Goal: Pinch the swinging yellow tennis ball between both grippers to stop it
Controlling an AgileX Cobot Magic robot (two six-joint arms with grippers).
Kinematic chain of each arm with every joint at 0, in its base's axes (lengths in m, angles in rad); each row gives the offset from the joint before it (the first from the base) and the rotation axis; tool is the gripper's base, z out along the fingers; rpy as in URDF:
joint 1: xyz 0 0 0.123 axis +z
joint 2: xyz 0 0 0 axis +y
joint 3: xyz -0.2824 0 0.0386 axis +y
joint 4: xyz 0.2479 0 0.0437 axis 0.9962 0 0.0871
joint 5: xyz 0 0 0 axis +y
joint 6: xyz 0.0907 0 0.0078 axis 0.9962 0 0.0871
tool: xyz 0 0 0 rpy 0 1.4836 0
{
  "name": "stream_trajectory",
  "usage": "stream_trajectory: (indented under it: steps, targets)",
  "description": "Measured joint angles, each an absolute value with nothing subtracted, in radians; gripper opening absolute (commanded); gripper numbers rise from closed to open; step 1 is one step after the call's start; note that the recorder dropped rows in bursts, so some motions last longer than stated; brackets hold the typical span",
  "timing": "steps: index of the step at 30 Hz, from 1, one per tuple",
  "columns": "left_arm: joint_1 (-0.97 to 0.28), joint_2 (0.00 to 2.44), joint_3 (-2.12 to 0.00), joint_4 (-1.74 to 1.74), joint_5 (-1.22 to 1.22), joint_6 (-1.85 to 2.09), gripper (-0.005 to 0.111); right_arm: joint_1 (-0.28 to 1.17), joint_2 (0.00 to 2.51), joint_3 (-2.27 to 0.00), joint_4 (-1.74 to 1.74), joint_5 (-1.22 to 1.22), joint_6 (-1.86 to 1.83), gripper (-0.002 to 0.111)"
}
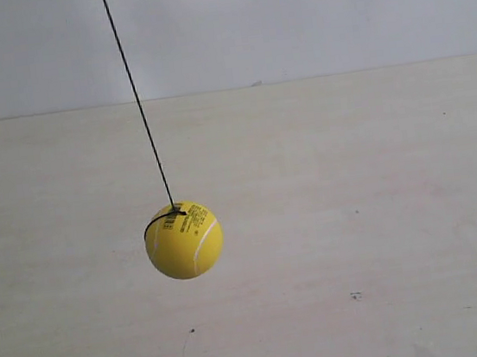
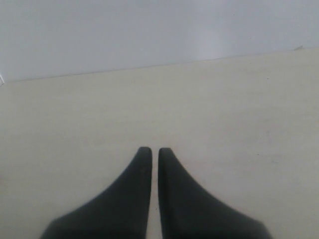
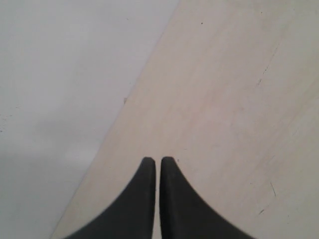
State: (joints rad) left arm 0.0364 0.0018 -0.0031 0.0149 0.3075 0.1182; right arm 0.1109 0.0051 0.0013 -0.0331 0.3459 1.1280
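The left pincer (image 2: 151, 150) is drawn narrow: its two black tapering fingers stand almost together, with only a thin slit of pale surface (image 2: 224, 124) showing between them and nothing held. Beyond its tips the surface runs to a plain white wall (image 2: 149, 35).

The right pincer (image 3: 154, 160) is the same, its fingers nearly touching along a thin slit and gripping nothing. It looks out over the same light wood, with the wall running alongside.

In the exterior view, the yellow tennis ball (image 1: 184, 240) hangs left of centre on a thin dark string (image 1: 138, 104). The string slants down from the top edge to the ball's top. There, small black print sits just beside the knot, and a white seam curves down the ball's face. A small dark speck (image 1: 356, 295) marks the surface well apart from the ball.
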Motion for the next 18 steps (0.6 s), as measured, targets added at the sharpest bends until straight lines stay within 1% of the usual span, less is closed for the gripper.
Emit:
stream_trajectory:
  steps: [6, 10, 18]
  targets:
    - [0.036, 0.002, -0.003, 0.015, 0.308, 0.118, 0.005, 0.111, 0.005, 0.001, -0.033, 0.346, 1.095, 0.000]
    - [0.036, 0.002, -0.003, 0.015, 0.308, 0.118, 0.005, 0.111, 0.005, 0.001, -0.033, 0.346, 0.933, 0.000]
    - [0.036, 0.002, -0.003, 0.015, 0.308, 0.118, 0.005, 0.111, 0.005, 0.001, -0.033, 0.338, 0.154, 0.000]
